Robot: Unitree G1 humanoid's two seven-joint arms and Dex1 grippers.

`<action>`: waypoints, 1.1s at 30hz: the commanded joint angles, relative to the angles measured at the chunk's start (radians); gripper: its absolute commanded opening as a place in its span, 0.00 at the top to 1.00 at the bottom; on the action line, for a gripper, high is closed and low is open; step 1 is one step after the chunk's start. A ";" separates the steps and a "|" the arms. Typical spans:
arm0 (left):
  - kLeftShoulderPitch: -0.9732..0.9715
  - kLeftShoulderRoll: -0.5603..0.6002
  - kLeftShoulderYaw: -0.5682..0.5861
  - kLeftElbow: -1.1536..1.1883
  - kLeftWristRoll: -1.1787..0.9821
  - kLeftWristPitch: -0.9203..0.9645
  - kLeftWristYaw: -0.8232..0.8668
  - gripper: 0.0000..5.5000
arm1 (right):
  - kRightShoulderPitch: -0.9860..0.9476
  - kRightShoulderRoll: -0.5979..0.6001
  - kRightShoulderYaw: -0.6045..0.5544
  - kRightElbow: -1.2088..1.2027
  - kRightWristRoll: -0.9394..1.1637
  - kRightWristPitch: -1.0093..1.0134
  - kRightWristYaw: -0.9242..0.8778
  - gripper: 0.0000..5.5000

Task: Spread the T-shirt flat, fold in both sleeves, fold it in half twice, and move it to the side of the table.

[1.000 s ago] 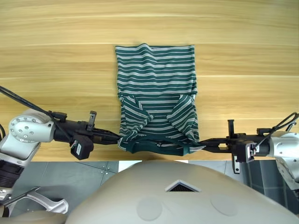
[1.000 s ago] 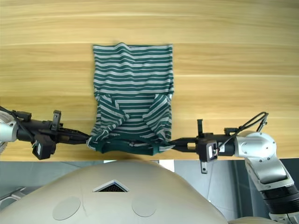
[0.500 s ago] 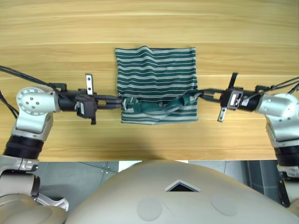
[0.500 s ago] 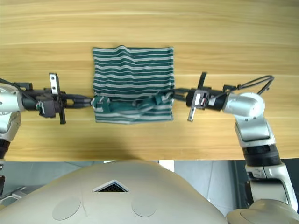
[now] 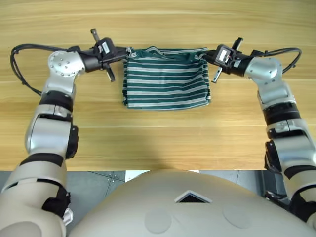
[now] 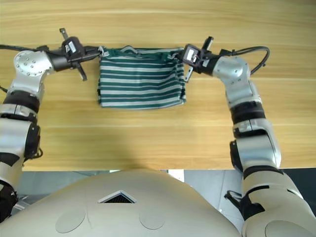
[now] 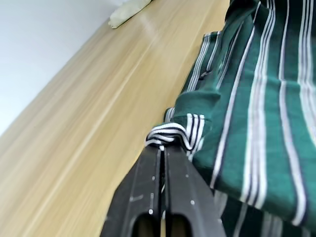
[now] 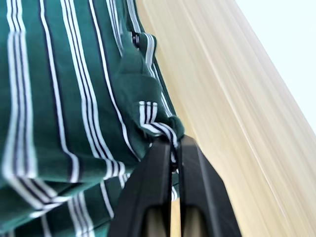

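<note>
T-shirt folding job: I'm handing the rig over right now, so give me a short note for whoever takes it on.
Left gripper: shut on the T-shirt at its far left corner.
Right gripper: shut on its far right corner.
The T-shirt lies toward the far side of the table. It is a doubled-over rectangle with the fold toward the robot and no sleeve sticking out.
Done, by the look of it: spread flat, sleeves in, first half fold.
Left: let go of both corners, fold in half once more, and move it to the table's side.
</note>
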 commanded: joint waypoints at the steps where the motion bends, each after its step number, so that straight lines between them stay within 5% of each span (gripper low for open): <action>1: -0.094 -0.055 0.012 0.114 0.060 0.054 0.117 1.00 | -0.116 0.054 -0.002 0.191 -0.024 -0.045 -0.057 1.00; 8: -0.141 -0.121 0.033 0.179 0.129 0.150 0.275 1.00 | -0.262 0.112 -0.040 0.451 -0.035 -0.056 -0.183 1.00; 25: -0.143 -0.236 -0.036 0.219 0.359 0.322 0.556 1.00 | -0.239 0.217 0.001 0.593 -0.147 0.066 -0.365 1.00; 33: -0.179 -0.245 0.116 0.215 0.265 0.389 0.570 0.76 | -0.271 0.249 -0.127 0.603 -0.058 0.125 -0.435 0.68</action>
